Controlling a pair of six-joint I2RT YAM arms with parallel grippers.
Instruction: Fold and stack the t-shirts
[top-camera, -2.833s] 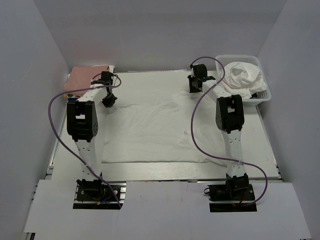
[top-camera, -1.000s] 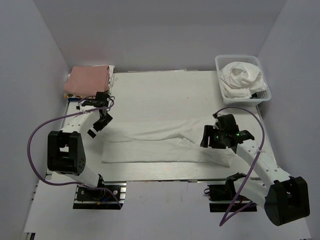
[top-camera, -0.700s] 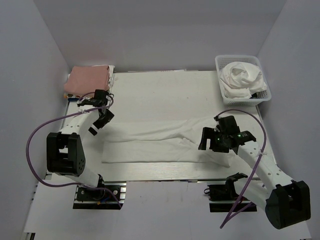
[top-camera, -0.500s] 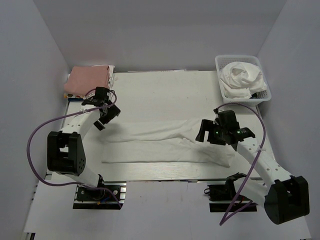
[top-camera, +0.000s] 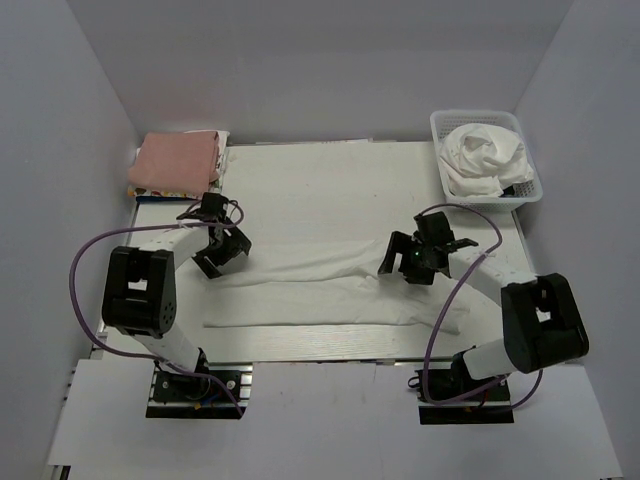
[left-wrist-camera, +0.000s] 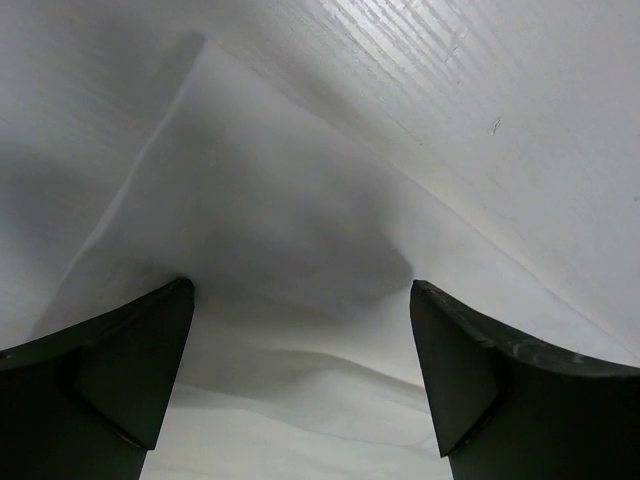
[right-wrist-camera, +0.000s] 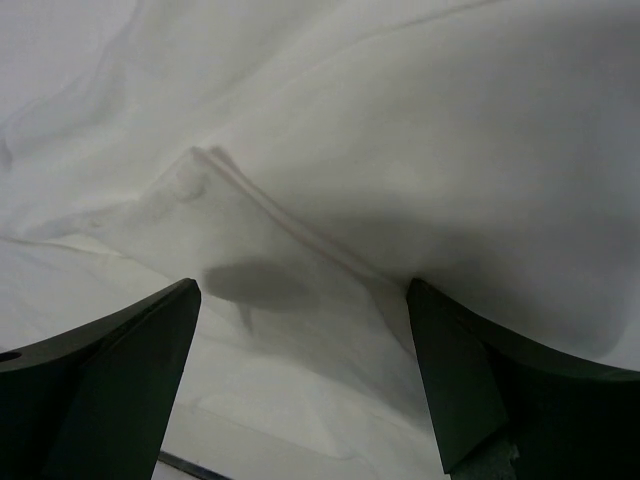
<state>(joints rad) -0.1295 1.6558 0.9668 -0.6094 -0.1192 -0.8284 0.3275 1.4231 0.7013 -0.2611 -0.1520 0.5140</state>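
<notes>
One white t-shirt (top-camera: 320, 290) lies on the table folded into a long band running left to right, its far edge wrinkled. My left gripper (top-camera: 222, 252) hovers open over the band's far left corner. In the left wrist view that gripper (left-wrist-camera: 300, 370) has only the t-shirt (left-wrist-camera: 280, 230) below its spread fingers. My right gripper (top-camera: 400, 262) is open over the far right part. The right wrist view shows that gripper (right-wrist-camera: 300, 380) above the t-shirt (right-wrist-camera: 450, 120), near a sleeve hem (right-wrist-camera: 270, 210), holding nothing. More crumpled white t-shirts (top-camera: 485, 150) sit in the basket.
A white lattice basket (top-camera: 475, 114) stands at the back right corner. A folded pink cloth (top-camera: 178, 158) lies at the back left. The bare white table (top-camera: 320, 190) stretches behind the band. Purple cables loop off both arms.
The right gripper has opened and let go of the shirt. Both grippers have shifted toward the front of the table, and both arms' elbows have swung nearer to the table.
</notes>
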